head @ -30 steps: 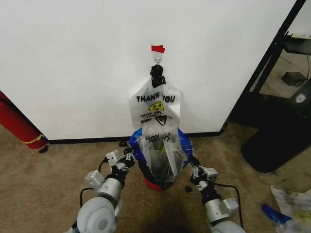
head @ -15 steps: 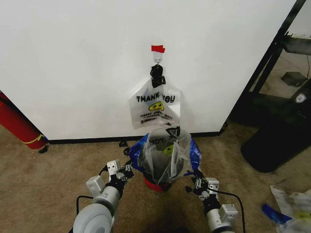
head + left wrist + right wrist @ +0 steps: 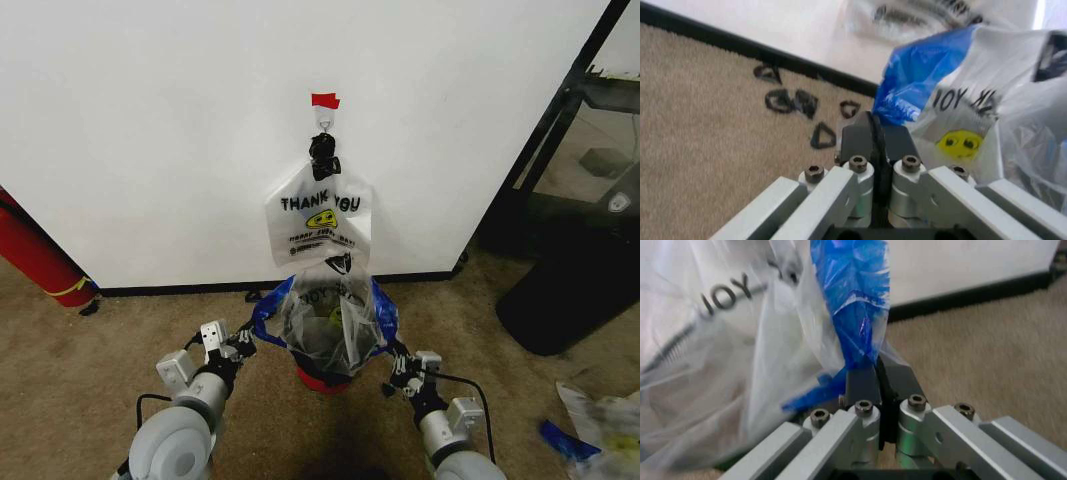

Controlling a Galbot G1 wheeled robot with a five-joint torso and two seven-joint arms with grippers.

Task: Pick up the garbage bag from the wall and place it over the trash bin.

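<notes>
The garbage bag (image 3: 320, 318), translucent with blue sides, hangs open over the trash bin, whose red base (image 3: 320, 380) shows under it close to the wall (image 3: 150, 130). My left gripper (image 3: 243, 343) is shut on the bag's blue left edge (image 3: 920, 75). In the left wrist view the fingertips (image 3: 875, 135) pinch the blue plastic beside the yellow smiley print (image 3: 960, 142). My right gripper (image 3: 392, 365) is shut on the blue right edge. In the right wrist view the blue strip (image 3: 852, 305) runs down into the closed fingertips (image 3: 877, 377).
A whitish THANK YOU bag (image 3: 318, 215) hangs from a hook (image 3: 323, 120) under a red tape scrap (image 3: 324, 100). A red cylinder (image 3: 35, 255) leans at the left. A black stand (image 3: 570, 260) is at the right. Small black clips (image 3: 793, 102) lie on the carpet.
Both grippers, still holding the bag's blue sides, have come lower and nearer to me. The left one then shifted outward. The bag's mouth now sits lower around the bin.
</notes>
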